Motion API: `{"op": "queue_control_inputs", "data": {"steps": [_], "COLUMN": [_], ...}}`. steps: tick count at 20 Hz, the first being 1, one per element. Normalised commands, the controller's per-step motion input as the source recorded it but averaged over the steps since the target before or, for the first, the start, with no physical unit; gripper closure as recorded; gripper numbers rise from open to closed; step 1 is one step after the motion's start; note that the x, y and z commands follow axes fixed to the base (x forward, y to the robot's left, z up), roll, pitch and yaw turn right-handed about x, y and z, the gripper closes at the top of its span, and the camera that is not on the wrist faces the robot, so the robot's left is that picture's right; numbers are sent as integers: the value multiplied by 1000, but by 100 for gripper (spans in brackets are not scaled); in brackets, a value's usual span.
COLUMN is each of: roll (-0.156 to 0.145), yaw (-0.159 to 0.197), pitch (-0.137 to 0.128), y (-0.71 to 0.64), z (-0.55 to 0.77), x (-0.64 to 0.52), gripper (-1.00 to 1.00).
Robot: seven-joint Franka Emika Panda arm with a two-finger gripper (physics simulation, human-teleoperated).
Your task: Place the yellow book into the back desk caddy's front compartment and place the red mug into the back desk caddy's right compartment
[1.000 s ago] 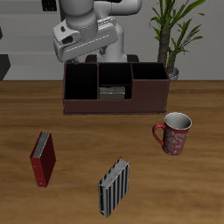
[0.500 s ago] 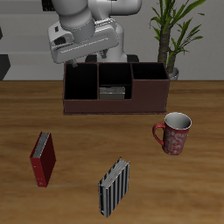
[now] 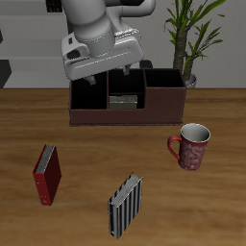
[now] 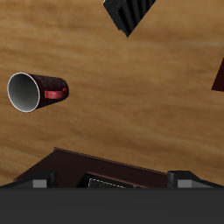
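Note:
The yellow book (image 3: 122,100) lies inside the back desk caddy (image 3: 106,117), in the front compartment of its divided middle. The wrist view shows the same book (image 4: 108,184) just inside the caddy's wall (image 4: 96,164). My gripper (image 3: 103,75) hangs open above the caddy with nothing between its fingers (image 4: 35,182). The red mug (image 3: 192,146) stands upright on the table in front of the caddy's end, apart from it, handle pointing sideways toward the middle of the table. In the wrist view the mug (image 4: 31,92) shows its white inside. The right compartment (image 3: 163,94) is dark and holds nothing.
A dark red book (image 3: 47,174) and a black-and-white striped book (image 3: 125,206) stand on the table nearer the front edge. A potted plant (image 3: 187,38) rises behind the caddy's end on the mug's side.
The hand has swung round and shifted a little toward the mug's side, above the caddy. The book, mug and other books have not moved.

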Motion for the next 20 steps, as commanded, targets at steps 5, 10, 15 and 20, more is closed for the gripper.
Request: {"op": "queue_control_inputs", "data": {"steps": [5,10,15,20], "roll": [-31,-96,-91,-8], "yaw": [-95,-9,-69,-98], "pitch": [10,-34,-23,-29], "y": [305,511,443,451], "z": [-41,-164,-131,-290], "x": [308,87,104,-48], "gripper": [-100,-100,-100,-100]}}
